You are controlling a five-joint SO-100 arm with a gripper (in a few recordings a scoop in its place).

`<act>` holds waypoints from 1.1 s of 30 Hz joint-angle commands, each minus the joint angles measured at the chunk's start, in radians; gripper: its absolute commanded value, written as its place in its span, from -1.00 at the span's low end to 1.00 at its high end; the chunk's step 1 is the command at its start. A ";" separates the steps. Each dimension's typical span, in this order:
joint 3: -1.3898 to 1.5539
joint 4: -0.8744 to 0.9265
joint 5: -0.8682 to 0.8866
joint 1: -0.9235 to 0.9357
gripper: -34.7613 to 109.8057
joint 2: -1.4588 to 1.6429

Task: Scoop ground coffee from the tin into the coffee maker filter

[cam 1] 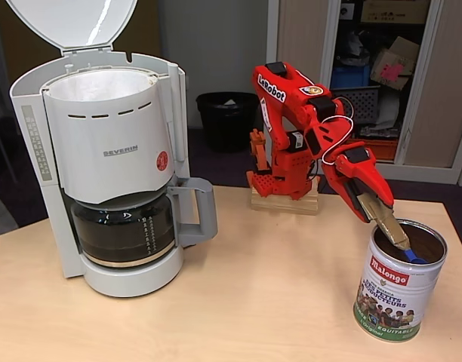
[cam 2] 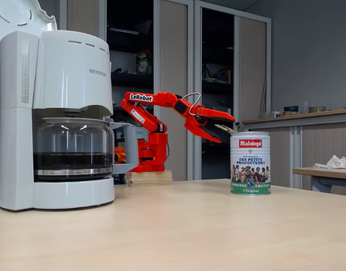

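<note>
The white SEVERIN coffee maker (cam 1: 110,158) stands at the left with its domed lid (cam 1: 72,23) swung up. The white paper filter (cam 1: 103,84) lines its open basket. The Malongo tin (cam 1: 397,294) stands open at the right front of the table. My red gripper (cam 1: 374,205) reaches down over the tin's rim, open at the tan handle (cam 1: 389,225) of a blue scoop (cam 1: 414,258). The scoop's bowl is inside the tin, and dark ground coffee (cam 1: 426,240) shows behind it. From the side, the gripper (cam 2: 224,129) points at the top of the tin (cam 2: 250,164), right of the coffee maker (cam 2: 65,113).
The glass carafe (cam 1: 125,230) with its grey handle sits under the basket. The arm's base rests on a wooden block (cam 1: 284,202) at the table's back edge. A black bin (cam 1: 227,119) and open cupboard shelves (cam 1: 367,75) stand behind. Bare tabletop (cam 1: 276,279) lies between machine and tin.
</note>
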 commanded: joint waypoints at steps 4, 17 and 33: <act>-0.052 -0.025 -0.018 -0.015 -0.08 -0.037; -0.115 -0.052 -0.015 -0.021 -0.11 -0.130; -0.124 -0.101 0.005 -0.011 -0.17 -0.183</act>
